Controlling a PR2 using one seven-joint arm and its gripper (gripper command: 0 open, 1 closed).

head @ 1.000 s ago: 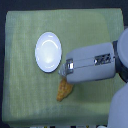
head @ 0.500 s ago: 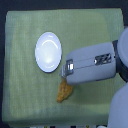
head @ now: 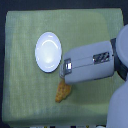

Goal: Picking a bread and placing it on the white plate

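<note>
Gripper (head: 64,76) of the PR2 arm, seen from above in the exterior view, sits at the tip of a bulky grey-white forearm (head: 92,62) that enters from the exterior view's right and reaches leftward over the middle of the table. Its dark tip points toward the exterior view's left and slightly downward, ending just beside the lower right rim of the white plate. The fingers are too small and blurred to separate, so whether the jaws stand apart or closed cannot be told, nor whether they grasp anything.

The bread (head: 62,91), an orange-tinted golden-brown piece with a rough outline, lies directly below the gripper tip in the picture, its upper end touching or nearly touching the tip; contact cannot be confirmed. It rests on the cloth, outside the dish.

The white plate (head: 48,52), oval with a slightly raised rim, lies left of centre and holds nothing. The bread is near it but apart from it.

A yellow-green tablecloth (head: 25,90) covers the table under all of these.
</note>
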